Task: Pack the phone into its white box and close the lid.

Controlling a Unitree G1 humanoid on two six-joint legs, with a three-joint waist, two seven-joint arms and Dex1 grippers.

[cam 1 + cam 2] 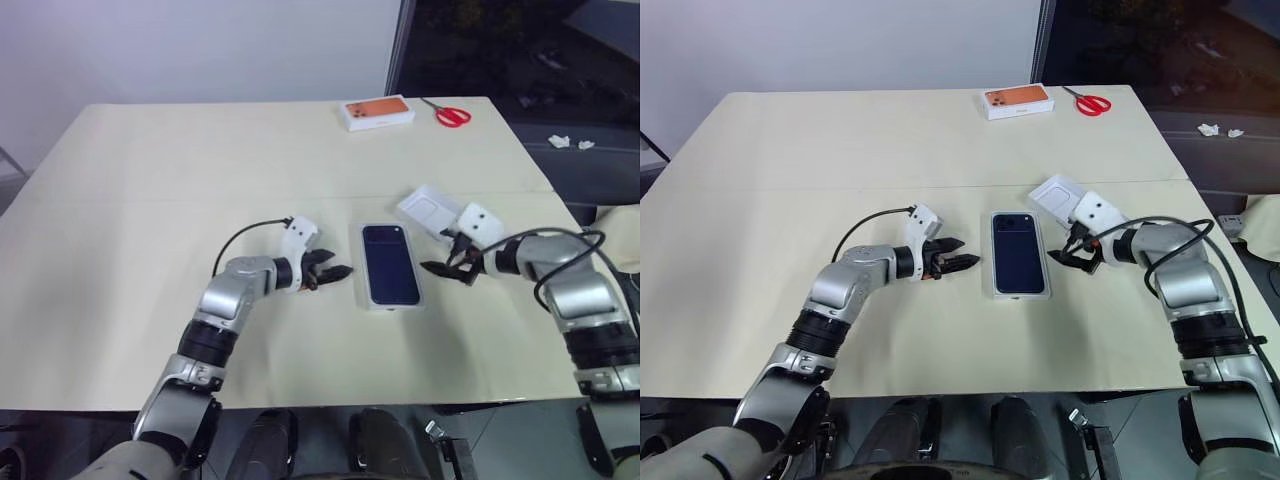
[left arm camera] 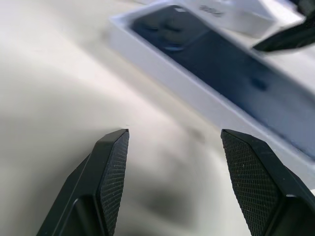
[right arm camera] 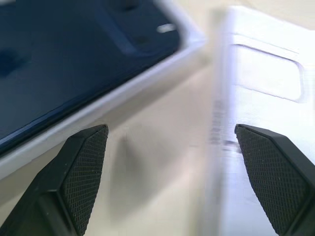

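Phone (image 1: 390, 264), with its dark blue back facing up, lies flat at the middle of the table (image 1: 150, 180), and from the white rim around it in the left wrist view I judge it to be seated in the white box, which is still open; the phone itself can be seen, so it is not yet shut inside. That reading would explain the two arms: the left gripper (image 1: 333, 272) hangs just left of the open package and the right gripper (image 1: 448, 266) just right of it, each pointing inward at a long side, yet neither touches it. Both have their jaws spread and hold nothing, the left fingertips (image 2: 115, 162) apart over bare table, the right fingertips (image 3: 86, 162) wider still, straddling the gap between the package and the upturned white lid. That lid lies just far-right of the package, touching nothing, most likely set aside until needed for closing. At the far edge rest a white box with an orange face (image 1: 378, 112) and, to its right, red-handled scissors (image 1: 452, 116), both well apart from the work and seemingly unrelated to it. The symmetric, empty stance suggests hands ready for the next step, with the lid still to be put on, so the task looks still under way.
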